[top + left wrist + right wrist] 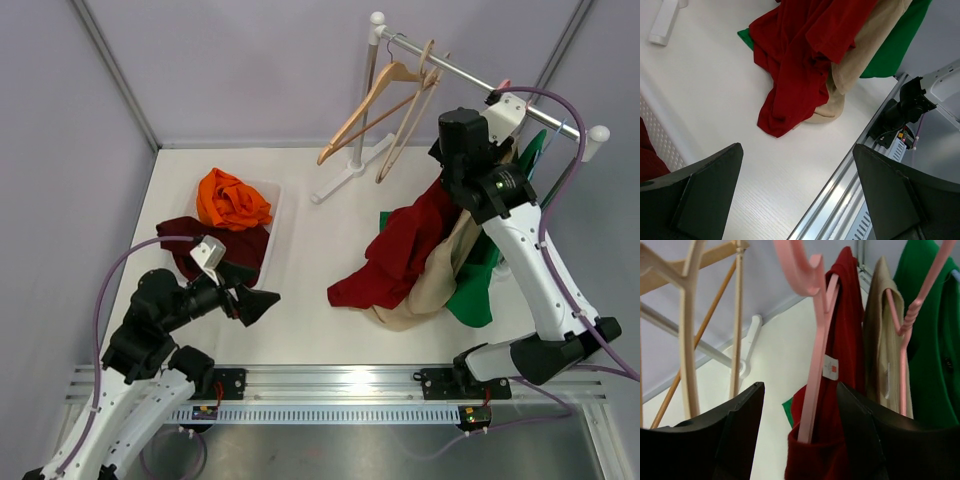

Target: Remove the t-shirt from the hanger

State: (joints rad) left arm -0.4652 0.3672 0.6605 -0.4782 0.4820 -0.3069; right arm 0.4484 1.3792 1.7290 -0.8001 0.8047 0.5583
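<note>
A red t-shirt (400, 250) hangs on a pink hanger (820, 355) from the rack rail (470, 72) at the back right, and its lower part trails onto the table. My right gripper (458, 188) is up at the rail against the shirt's top. In the right wrist view it is open (800, 387), with the hanger's arm and the red shirt (845, 340) between the jaws, not pinched. My left gripper (255, 290) is open and empty well above the table at the left. Its view (797, 147) shows the shirt's hem (795, 65) far ahead.
A beige shirt (440, 275) and a green shirt (475, 290) hang beside the red one, the beige one on a pink hanger and the green one on a light blue hanger. Two bare wooden hangers (385, 95) hang further left on the rail. A white bin (272, 205) holds an orange garment (232, 198) and a dark red one (215, 245).
</note>
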